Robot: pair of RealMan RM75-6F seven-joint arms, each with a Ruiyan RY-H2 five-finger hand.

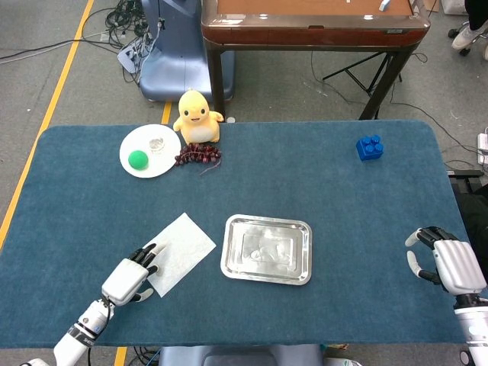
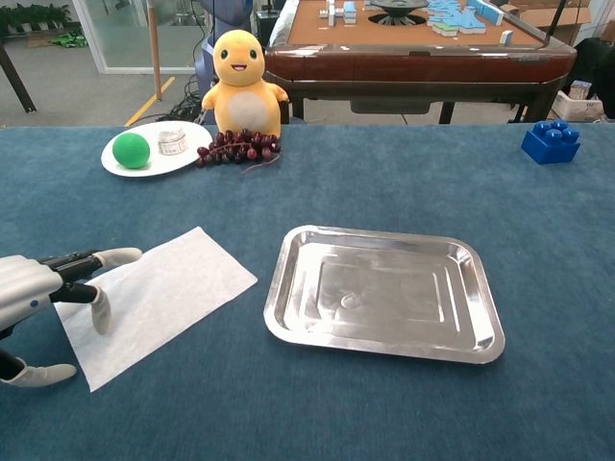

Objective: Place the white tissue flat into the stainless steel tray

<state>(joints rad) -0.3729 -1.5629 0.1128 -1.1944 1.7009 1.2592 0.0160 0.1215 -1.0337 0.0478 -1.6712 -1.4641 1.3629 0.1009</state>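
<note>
The white tissue [image 1: 183,250] [image 2: 159,296] lies flat on the blue cloth, just left of the stainless steel tray [image 1: 267,275] [image 2: 485,336], which has nothing in it. My left hand [image 1: 130,276] [image 2: 43,283] hovers at the tissue's near left corner with its fingers spread over the edge, holding nothing. Near the table's right edge, far from both, is my right hand [image 1: 446,261], its fingers apart and holding nothing. The chest view does not show it.
At the back left stands a white plate [image 1: 130,145] [image 2: 120,166] with a green ball [image 1: 137,158] [image 2: 132,150], beside a yellow plush toy [image 1: 197,116] [image 2: 239,82] and dark grapes [image 1: 198,155] [image 2: 235,147]. A blue block [image 1: 369,146] [image 2: 551,140] sits at the back right.
</note>
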